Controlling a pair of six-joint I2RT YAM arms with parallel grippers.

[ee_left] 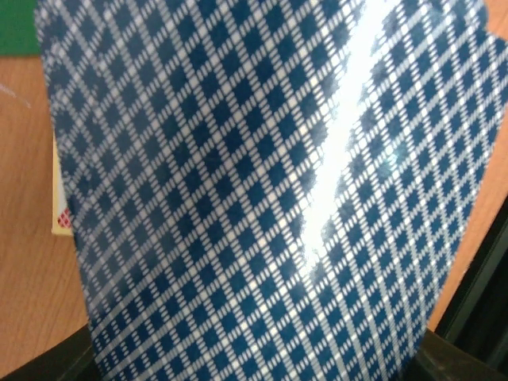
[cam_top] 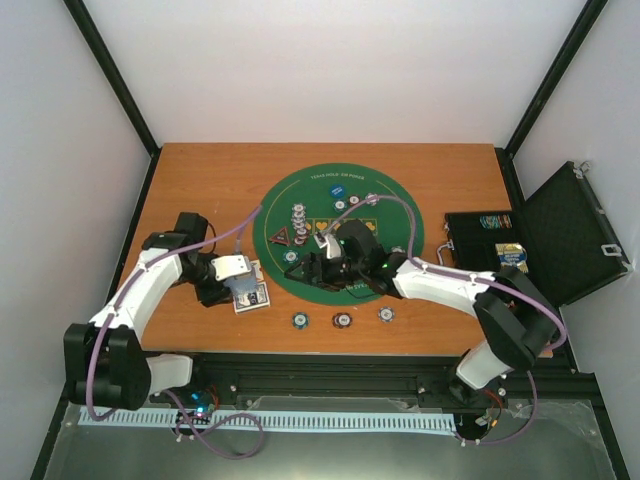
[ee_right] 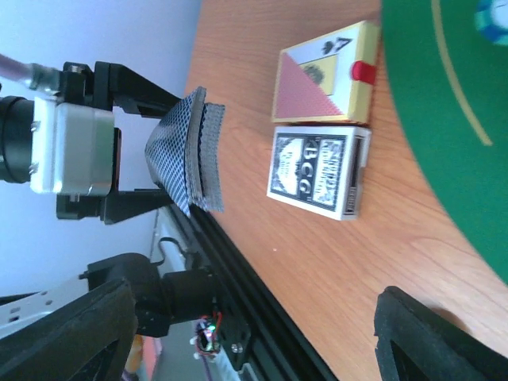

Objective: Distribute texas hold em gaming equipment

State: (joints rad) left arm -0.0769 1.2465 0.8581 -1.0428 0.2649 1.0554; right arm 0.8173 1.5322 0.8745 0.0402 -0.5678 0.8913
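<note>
My left gripper (cam_top: 241,284) is shut on a bent stack of blue-backed playing cards (ee_left: 262,198), held over the table left of the green mat; the cards fill the left wrist view. The right wrist view shows that stack (ee_right: 190,151) edge-on in the left gripper (ee_right: 171,151), above a red card box (ee_right: 324,74) and a blue card box (ee_right: 317,172). My right gripper (cam_top: 312,262) is open and empty over the mat's left edge, facing the left gripper. Three striped chips (cam_top: 343,320) lie in a row on the wood below the mat. A chip row (cam_top: 298,215), blue disc (cam_top: 325,208) and triangular marker (cam_top: 282,238) lie on the mat.
The round green mat (cam_top: 400,215) covers the table's middle. An open black hard case (cam_top: 560,235) stands at the right edge with card boxes inside. A black rail (cam_top: 330,375) runs along the near edge. The two card boxes (cam_top: 253,298) lie under the left gripper.
</note>
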